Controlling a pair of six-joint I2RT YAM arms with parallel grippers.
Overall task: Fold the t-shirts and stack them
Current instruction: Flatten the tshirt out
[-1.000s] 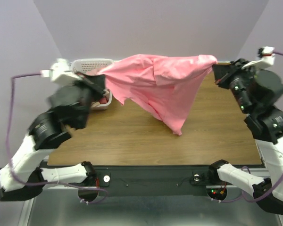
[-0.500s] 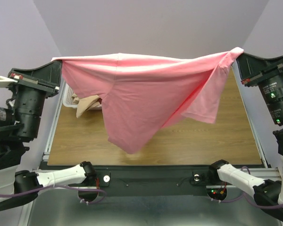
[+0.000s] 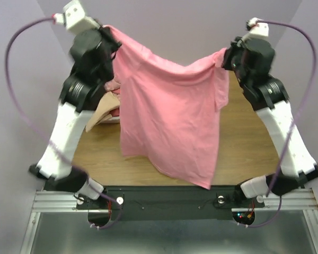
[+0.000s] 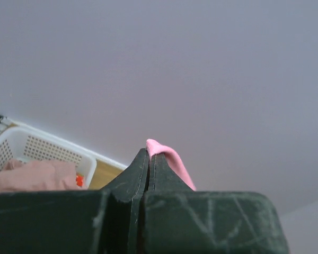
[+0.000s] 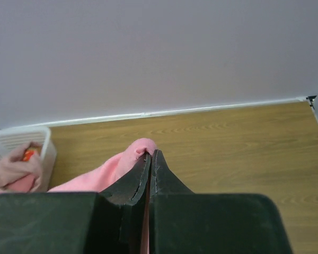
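Arms lifted since last second, so pink shirt hangs open. Left gripper, right gripper clamped on top edge, ready for lay-down.

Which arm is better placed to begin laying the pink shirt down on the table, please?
Probably the right. The right end effector, shut on the shirt, hangs over bare table, whereas the left end effector holds its corner by the basket of clothes, with less free wood beneath.

The basket is cut off by the left wrist view's left edge; from above it is mostly hidden behind the left arm and salmon-pink t-shirt
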